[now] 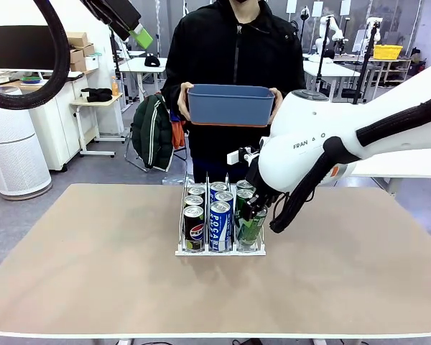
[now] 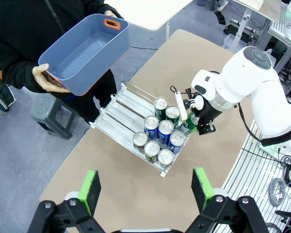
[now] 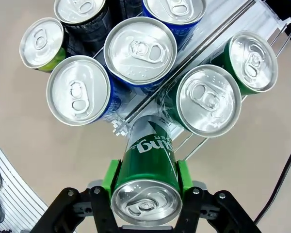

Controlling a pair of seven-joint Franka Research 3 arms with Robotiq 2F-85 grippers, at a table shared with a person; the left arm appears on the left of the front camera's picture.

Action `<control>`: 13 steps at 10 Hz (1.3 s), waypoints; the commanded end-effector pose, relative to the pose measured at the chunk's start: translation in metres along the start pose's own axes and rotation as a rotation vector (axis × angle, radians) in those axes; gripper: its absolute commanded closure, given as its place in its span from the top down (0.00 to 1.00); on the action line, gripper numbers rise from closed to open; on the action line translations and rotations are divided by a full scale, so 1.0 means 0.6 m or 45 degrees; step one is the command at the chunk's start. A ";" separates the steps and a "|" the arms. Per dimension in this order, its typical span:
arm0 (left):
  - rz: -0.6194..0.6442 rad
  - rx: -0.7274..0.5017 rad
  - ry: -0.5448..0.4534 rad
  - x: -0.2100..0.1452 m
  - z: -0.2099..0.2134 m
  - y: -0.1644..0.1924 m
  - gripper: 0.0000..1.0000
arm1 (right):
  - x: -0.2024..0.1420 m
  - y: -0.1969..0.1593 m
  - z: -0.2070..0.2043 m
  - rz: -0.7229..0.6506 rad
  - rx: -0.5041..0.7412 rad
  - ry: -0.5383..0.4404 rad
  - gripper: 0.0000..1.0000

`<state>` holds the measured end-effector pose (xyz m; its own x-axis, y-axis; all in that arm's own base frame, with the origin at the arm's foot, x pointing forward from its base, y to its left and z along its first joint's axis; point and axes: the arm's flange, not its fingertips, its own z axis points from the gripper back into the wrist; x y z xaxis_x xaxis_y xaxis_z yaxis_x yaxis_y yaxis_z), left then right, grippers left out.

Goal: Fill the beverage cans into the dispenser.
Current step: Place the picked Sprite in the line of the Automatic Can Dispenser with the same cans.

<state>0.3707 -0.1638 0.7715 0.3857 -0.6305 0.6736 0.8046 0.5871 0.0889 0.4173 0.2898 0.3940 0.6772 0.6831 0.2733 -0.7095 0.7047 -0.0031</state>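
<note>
The right gripper (image 3: pixel 144 182) is clamped on a green can (image 3: pixel 148 170), its green pads (image 3: pixel 111 175) pressing opposite sides of the upper body just under the silver top. The can leans, its base down at the front end of the rack (image 1: pixel 181 251), right ahead of the fingers. A thin-walled aluminium cylinder like this is smooth and glossy, so it probably slips if gripped lightly and dents if squeezed hard. It looks sealed, hence likely full and fairly heavy for its size. Mid-body, on the straight wall, is the sound place to hold it; the tapered shoulder and rim give the pads little to bite.

Beyond the held can stand the other cans (image 3: pixel 140 48), blue-and-white, black and green, packed upright in three narrow lanes between thin wire dividers on a white base. Whether the held can's base touches the rack floor cannot be told.

The left gripper (image 2: pixel 145 190) hangs high above the table with its jaws spread wide and nothing between them. Far ahead of it, a person holds a blue plastic bin (image 2: pixel 85 53).
</note>
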 end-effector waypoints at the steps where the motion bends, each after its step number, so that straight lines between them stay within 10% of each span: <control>1: 0.005 0.003 -0.003 -0.002 0.000 0.001 1.00 | 0.018 -0.004 -0.010 -0.004 -0.037 0.014 0.26; 5: 0.005 0.003 -0.003 -0.002 0.000 0.001 1.00 | 0.020 0.000 -0.022 0.006 -0.040 0.055 0.26; 6: 0.005 0.003 -0.003 -0.002 0.000 0.001 1.00 | 0.020 0.001 -0.018 0.020 -0.030 0.073 0.77; 8: 0.005 0.003 -0.003 -0.002 0.000 0.001 1.00 | 0.021 0.006 0.008 0.024 -0.050 0.069 0.97; 9: 0.005 0.003 -0.003 -0.002 0.000 0.001 1.00 | 0.022 0.007 0.026 0.026 -0.062 0.064 0.81; 10: 0.005 0.003 -0.003 -0.002 0.000 0.001 1.00 | 0.022 0.009 0.044 0.030 -0.061 0.057 1.00; 13: 0.005 0.003 -0.003 -0.002 0.000 0.001 1.00 | 0.018 0.011 0.081 0.027 -0.046 0.031 1.00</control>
<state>0.3707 -0.1639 0.7715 0.3857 -0.6305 0.6736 0.8046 0.5871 0.0889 0.4144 0.2949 0.4409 0.6505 0.7157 0.2542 -0.7318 0.6802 -0.0424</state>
